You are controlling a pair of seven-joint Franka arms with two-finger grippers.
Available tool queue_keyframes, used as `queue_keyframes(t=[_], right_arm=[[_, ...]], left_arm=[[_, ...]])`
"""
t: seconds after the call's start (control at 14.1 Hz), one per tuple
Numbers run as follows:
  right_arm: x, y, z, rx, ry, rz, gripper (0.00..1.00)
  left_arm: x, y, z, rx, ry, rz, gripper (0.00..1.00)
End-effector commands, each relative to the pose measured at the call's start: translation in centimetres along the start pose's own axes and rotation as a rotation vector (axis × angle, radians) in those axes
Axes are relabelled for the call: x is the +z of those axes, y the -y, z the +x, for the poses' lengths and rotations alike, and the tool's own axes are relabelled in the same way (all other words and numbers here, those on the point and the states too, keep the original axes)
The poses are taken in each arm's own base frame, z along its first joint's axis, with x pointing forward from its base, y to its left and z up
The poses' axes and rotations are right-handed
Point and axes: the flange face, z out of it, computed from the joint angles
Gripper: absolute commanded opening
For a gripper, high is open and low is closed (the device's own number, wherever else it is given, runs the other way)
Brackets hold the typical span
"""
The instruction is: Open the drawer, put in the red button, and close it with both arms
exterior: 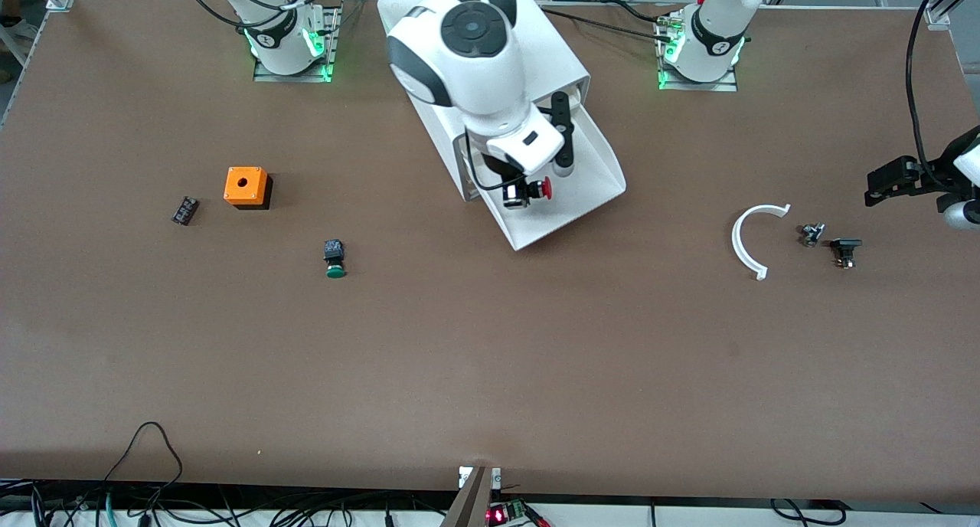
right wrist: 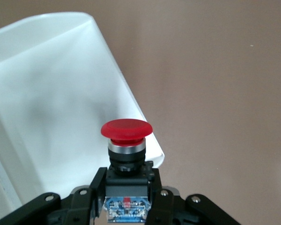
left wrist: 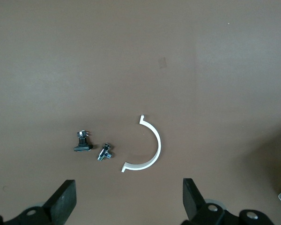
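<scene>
Over the pulled-out shallow white plastic drawer [exterior: 570, 198] hangs the right arm's black two-finger gripper [exterior: 524, 191], jaws clamped on the black body of the small red-capped push button [right wrist: 126, 140], cap pointing sideways above the tray floor. Its white arm bends down steeply across the white box-shaped cabinet [exterior: 528, 60]. Toward the left arm's end of the table, the left gripper [left wrist: 126, 199] hovers with jaws spread wide above a white plastic half-ring [left wrist: 147, 147].
</scene>
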Motion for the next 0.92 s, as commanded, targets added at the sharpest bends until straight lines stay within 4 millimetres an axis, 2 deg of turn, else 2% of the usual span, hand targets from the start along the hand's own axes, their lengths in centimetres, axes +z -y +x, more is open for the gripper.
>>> queue_keyframes(t=[0.0, 0.21, 0.57, 0.78, 0.85], right_arm=[[1.4, 0.5, 0.9, -0.127, 0.061, 0.012, 0.28], [4.9, 1.5, 1.6, -0.24, 0.124, 0.03, 0.28], [8.5, 3.7, 3.7, -0.285, 0.124, 0.052, 0.28], [8.8, 4.7, 4.8, -0.302, 0.121, 0.037, 0.28], [9.0, 4.7, 4.8, -0.304, 0.123, 0.04, 0.28]], left_arm=[[-0.6, -0.1, 0.2, -0.007, 0.007, 0.026, 1.0], [-1.8, -0.3, 0.4, -0.005, -0.018, 0.029, 1.0], [-1.5, -0.4, 0.6, -0.004, -0.016, 0.022, 1.0], [-0.1, -0.6, 1.2, -0.025, 0.003, 0.016, 1.0], [0.3, -1.8, 1.5, -0.014, 0.009, 0.016, 1.0]])
